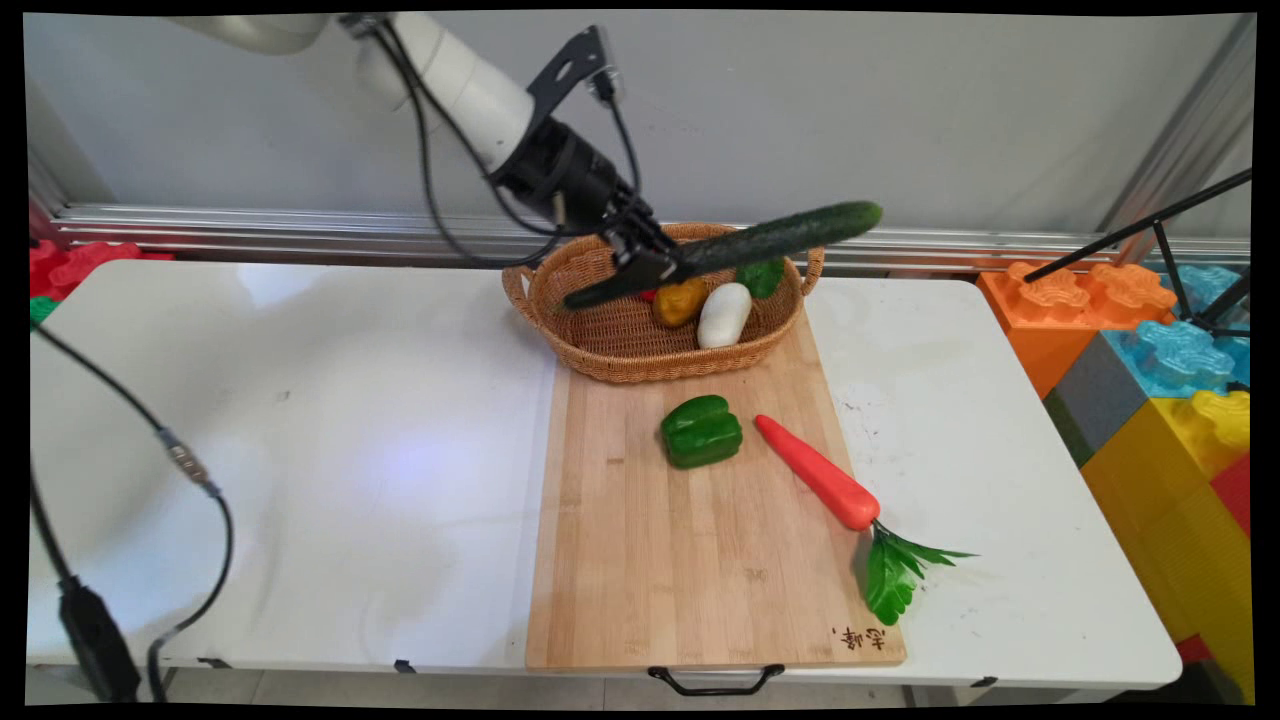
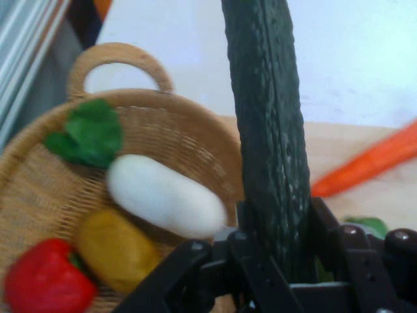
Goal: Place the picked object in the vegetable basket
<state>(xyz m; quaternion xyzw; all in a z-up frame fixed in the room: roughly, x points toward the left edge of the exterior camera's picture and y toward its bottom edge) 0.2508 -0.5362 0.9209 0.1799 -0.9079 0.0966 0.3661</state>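
Note:
My gripper (image 1: 655, 265) is shut on a long dark green cucumber (image 1: 740, 248), held nearly level in the air above the wicker basket (image 1: 600, 345). In the hand view the cucumber (image 2: 270, 130) rises from between the fingers (image 2: 326, 228), across the basket's rim (image 2: 195, 124). Inside the basket lie a white radish (image 1: 724, 315) with green leaves (image 1: 762, 277), a yellow pepper (image 1: 680, 301) and a red pepper (image 2: 42, 283). On the wooden cutting board (image 1: 690, 560) in front of the basket rest a green pepper (image 1: 701, 431) and an orange carrot (image 1: 818, 472).
The carrot's green leaves (image 1: 895, 570) reach off the board onto the white table (image 1: 300, 450). Large coloured toy blocks (image 1: 1150, 380) stand past the table's right edge. A black cable (image 1: 190, 470) hangs over the table's left side.

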